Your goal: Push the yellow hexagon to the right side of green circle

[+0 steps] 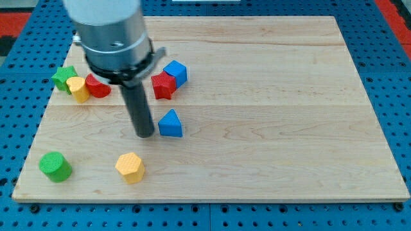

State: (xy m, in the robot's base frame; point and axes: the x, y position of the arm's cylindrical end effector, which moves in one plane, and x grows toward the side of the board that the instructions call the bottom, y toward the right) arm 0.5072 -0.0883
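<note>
The yellow hexagon lies near the view's bottom left of the wooden board. The green circle lies to its left, near the board's bottom left corner, with a gap between them. My tip rests on the board above and slightly right of the yellow hexagon, just left of a blue triangle. The tip touches neither the hexagon nor the circle.
A red star-like block and a blue block sit together right of the rod. At the board's left edge cluster a green block, a yellow block and a red block.
</note>
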